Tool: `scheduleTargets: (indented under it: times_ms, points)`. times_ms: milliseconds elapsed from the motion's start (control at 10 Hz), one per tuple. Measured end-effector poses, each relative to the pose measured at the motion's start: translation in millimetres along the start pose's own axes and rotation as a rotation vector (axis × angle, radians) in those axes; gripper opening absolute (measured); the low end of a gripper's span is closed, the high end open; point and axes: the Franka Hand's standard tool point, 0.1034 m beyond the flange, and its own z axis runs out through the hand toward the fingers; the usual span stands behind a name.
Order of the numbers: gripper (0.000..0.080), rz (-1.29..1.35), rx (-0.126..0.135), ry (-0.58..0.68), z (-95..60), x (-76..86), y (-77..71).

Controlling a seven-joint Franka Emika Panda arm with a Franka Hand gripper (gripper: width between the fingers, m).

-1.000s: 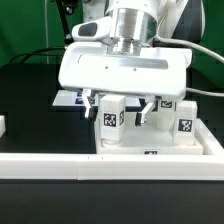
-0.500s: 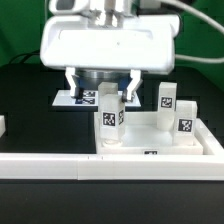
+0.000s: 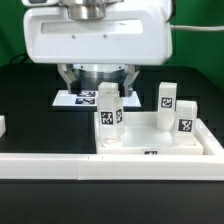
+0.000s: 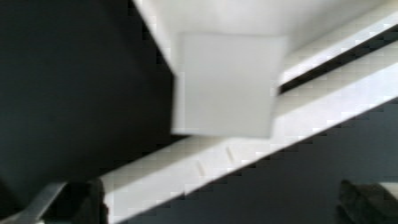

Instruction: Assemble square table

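Hanging with its jaws wide apart and empty, the tool sits above and just behind the upright leg block on the tabletop at the counter's near right, its long axis seemingly vertical.

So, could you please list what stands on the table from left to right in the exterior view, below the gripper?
Small white block at the edge → leg under the gripper → second leg → third leg.
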Motion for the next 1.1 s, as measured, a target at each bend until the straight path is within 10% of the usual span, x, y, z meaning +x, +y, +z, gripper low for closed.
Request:
scheduleTargets:
  times_ms: [600,900,1100]
  points:
    - [0.0649,0.040,-0.019,0.046,41.7,-36.4,-8.1]
    - [0.0284,0.164,-0.016,0.046,42.7,-36.7,-7.8]
    - [0.0285,0.289,-0.013,0.047,42.7,-36.7,-8.0]
